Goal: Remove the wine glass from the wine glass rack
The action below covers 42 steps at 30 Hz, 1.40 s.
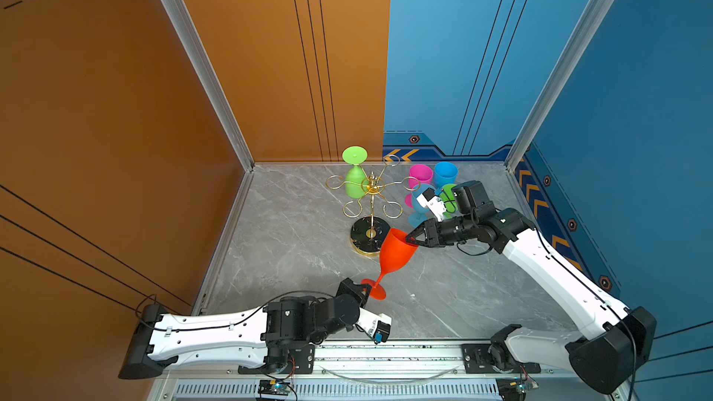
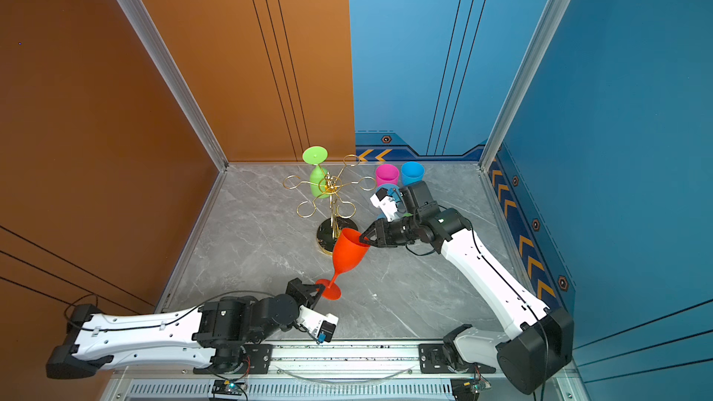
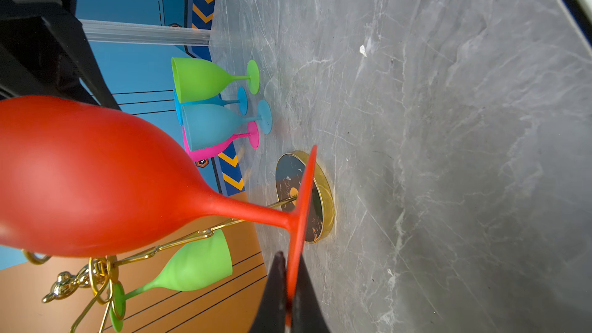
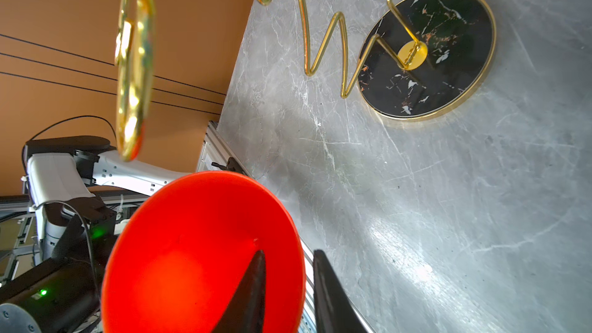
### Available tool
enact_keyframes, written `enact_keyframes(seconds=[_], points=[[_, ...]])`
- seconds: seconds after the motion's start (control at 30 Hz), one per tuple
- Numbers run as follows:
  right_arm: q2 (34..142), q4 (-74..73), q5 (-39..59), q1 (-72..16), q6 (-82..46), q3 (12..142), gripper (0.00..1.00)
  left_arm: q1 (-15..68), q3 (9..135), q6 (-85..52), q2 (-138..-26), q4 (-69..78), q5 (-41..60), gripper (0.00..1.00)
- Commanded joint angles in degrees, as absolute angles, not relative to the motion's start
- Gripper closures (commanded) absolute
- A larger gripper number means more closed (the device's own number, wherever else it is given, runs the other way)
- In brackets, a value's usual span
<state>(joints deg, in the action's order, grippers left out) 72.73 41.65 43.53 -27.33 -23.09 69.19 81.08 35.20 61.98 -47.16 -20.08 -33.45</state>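
Observation:
In both top views a red wine glass [image 1: 397,252] [image 2: 349,250] hangs tilted above the table, off the gold wine glass rack [image 1: 372,187] [image 2: 331,187]. My left gripper [image 1: 366,287] [image 2: 318,288] [image 3: 291,261] is shut on the rim of its round foot. My right gripper [image 1: 409,240] [image 2: 362,240] [image 4: 289,253] straddles the rim of the bowl [image 4: 192,251], one finger inside and one outside, with a gap still showing at the outer finger. A green wine glass [image 1: 355,183] [image 3: 195,267] hangs upside down from a rear loop of the rack.
Several glasses stand at the back right: pink [image 1: 420,173], blue [image 1: 445,173], light blue [image 1: 418,206] and green [image 3: 201,78], partly behind my right wrist. The rack's black marbled base [image 4: 432,59] sits just behind the red bowl. Orange and blue walls close the back and sides.

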Motion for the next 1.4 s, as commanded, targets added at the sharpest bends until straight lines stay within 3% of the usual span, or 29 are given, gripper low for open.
enact_keyframes(seconds=[0.0, 0.3, 0.63, 0.73, 0.9, 1.17, 1.37], points=[[73.17, 43.56, 44.45, -27.86, -21.97, 70.14, 0.81, 81.74, 34.38, 62.84, -46.98, -17.93, -35.54, 1.00], [73.04, 43.96, 44.31, -28.04, -21.71, 70.38, 0.96, 82.18, 33.69, 63.04, -46.75, -17.90, -35.52, 1.00], [73.06, 44.82, 43.56, -27.86, -21.01, 70.51, 1.00, 82.68, 32.51, 62.62, -45.83, -17.84, -33.79, 0.76], [72.84, 44.92, 43.08, -27.69, -20.83, 70.81, 1.00, 82.63, 32.17, 61.25, -45.32, -17.86, -32.54, 0.62], [72.58, 45.66, 41.12, -27.12, -20.17, 71.48, 1.00, 82.68, 31.17, 57.96, -44.73, -17.84, -30.38, 0.48], [71.74, 47.47, 34.69, -26.89, -18.42, 72.77, 1.00, 82.53, 29.63, 50.74, -42.57, -14.23, -29.17, 0.28], [70.73, 48.13, 28.85, -26.71, -17.63, 73.37, 1.00, 82.18, 29.70, 44.61, -42.27, -11.38, -32.26, 0.20]])
